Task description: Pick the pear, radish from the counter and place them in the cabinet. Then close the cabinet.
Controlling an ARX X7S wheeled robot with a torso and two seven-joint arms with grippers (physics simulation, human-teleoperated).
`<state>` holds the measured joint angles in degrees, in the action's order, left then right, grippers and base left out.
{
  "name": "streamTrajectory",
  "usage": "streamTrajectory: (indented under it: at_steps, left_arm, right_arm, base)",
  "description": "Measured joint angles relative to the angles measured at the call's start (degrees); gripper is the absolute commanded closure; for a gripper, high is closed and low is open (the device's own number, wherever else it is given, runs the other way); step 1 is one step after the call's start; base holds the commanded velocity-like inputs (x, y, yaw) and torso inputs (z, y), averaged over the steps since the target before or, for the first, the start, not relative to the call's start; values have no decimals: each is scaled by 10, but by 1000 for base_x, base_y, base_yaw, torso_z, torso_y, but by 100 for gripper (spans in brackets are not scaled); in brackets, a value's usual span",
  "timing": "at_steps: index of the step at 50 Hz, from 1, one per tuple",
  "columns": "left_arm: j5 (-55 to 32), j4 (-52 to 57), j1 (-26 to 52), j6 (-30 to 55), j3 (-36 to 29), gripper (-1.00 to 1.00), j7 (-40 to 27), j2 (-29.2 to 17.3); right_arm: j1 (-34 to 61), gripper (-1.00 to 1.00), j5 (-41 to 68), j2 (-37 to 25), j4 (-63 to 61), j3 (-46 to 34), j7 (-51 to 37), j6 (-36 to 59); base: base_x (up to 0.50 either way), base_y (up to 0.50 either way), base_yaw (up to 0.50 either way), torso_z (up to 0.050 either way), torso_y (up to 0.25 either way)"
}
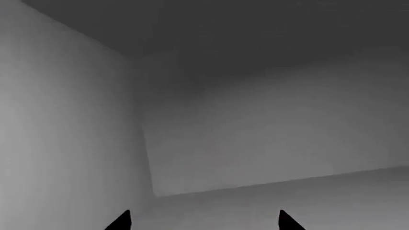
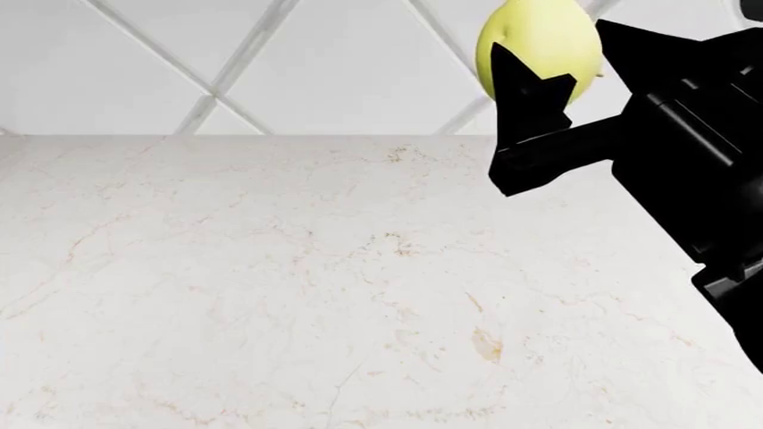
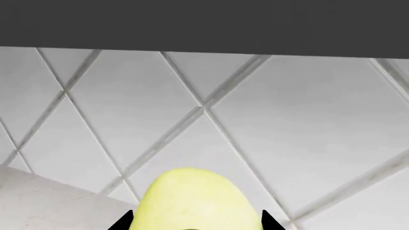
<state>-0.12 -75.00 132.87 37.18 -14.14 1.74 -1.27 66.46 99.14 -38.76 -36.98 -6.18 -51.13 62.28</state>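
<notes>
The yellow-green pear (image 2: 537,40) hangs in the air in front of the tiled wall, above the counter (image 2: 238,268), with my right gripper (image 2: 567,55) shut on it. In the right wrist view the pear (image 3: 191,199) fills the gap between the two black fingertips of that gripper (image 3: 197,221). My left gripper (image 1: 204,221) is open with nothing between its tips. It points into a plain grey box-like space with side wall, back wall and ceiling, which looks like the cabinet's inside (image 1: 255,134). The radish is out of view.
A white wall of diagonal tiles (image 2: 298,63) rises behind the marble-look counter. In the right wrist view a dark flat underside (image 3: 204,24) runs above the tiles. The right arm's black body (image 2: 703,161) fills the head view's right side.
</notes>
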Motion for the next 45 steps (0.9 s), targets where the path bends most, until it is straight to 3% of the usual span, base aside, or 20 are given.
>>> streamTrajectory:
  at_steps: [13, 25, 36, 45]
  left_arm:
    - [44, 50, 15, 17, 84, -100, 33, -3]
    - [63, 143, 20, 80, 118, -100, 89, -3]
    - [77, 264, 20, 176, 127, -100, 133, -9]
    - [84, 439, -3, 312, 123, -100, 169, -20]
  right_arm:
    - [7, 100, 12, 0, -5, -8, -17, -6]
    - [9, 100, 23, 4, -17, -16, -37, -15]
    - [15, 100, 31, 12, -23, -30, -54, -18]
    - [22, 100, 39, 17, -25, -41, -68, -21]
  base:
    - [0, 0, 0, 0, 0]
    - [0, 0, 0, 0, 0]
    - [0, 0, 0, 0, 0]
    - [0, 0, 0, 0, 0]
